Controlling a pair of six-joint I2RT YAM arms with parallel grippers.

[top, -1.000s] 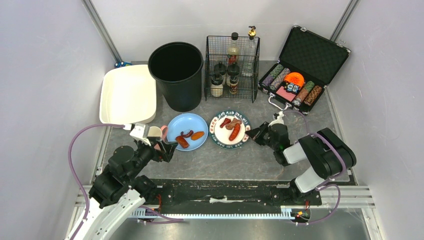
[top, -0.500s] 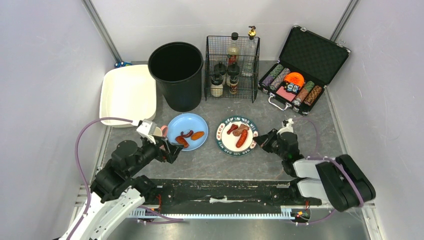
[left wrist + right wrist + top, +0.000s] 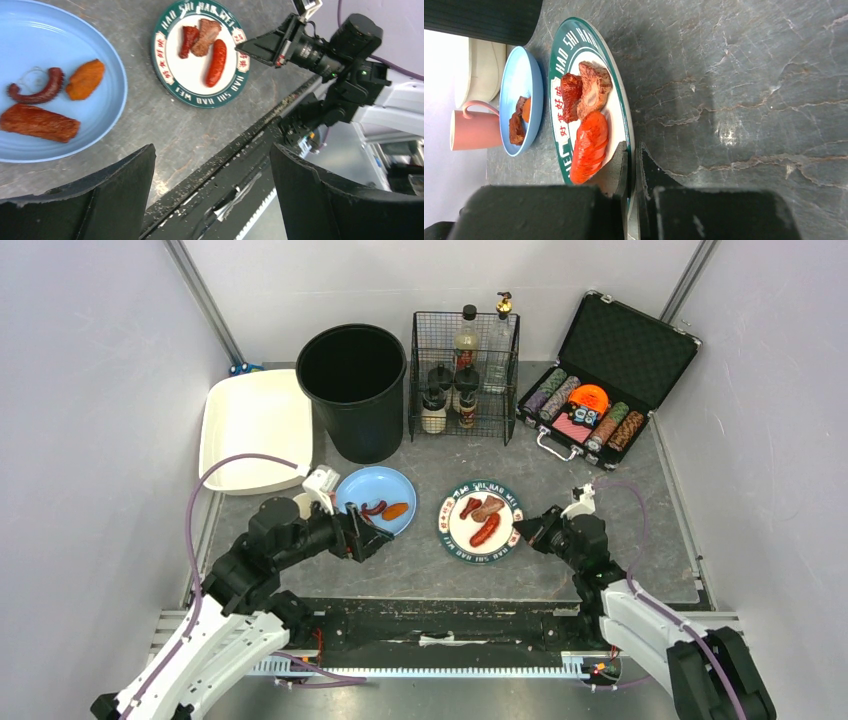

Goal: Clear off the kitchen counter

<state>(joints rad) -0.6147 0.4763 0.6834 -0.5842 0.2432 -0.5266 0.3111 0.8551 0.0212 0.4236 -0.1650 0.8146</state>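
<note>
Grey kitchen counter (image 3: 610, 520): it is lying under everything here, carrying two plates of food, a bin (image 3: 365, 430), a wire rack (image 3: 463, 390) and a tray (image 3: 255, 425). I am judging the clearing as barely begun.
Right gripper (image 3: 522, 530): its fingers are pinching the right-hand rim of the green-rimmed plate (image 3: 470, 554). I am guessing one pad is sitting above the rim and one below, though the wrist view is too close for me to be sure.
Left gripper (image 3: 368, 540): its jaws are standing wide apart and holding nothing, hovering high at the near side of the blue plate (image 3: 375, 485).
Risk, thin grip: I am holding a loaded plate by one edge only, so on any lift the far side is likely to sag and the rim could be slipping out of the pads.
Risk, loose food: the sausage (image 3: 485, 530) is lying just beside the fingers and the meat pieces (image 3: 487, 508) are resting unsecured, so a tilt could send them rolling onto the counter.
Risk, near edge: the green-rimmed plate is sitting close to the black rail (image 3: 440, 615), so a pull toward me could catch or tip it there.
Risk, left side: the pink mug (image 3: 471, 131) is standing right by the blue plate, so a careless swing of that arm could knock it over.
</note>
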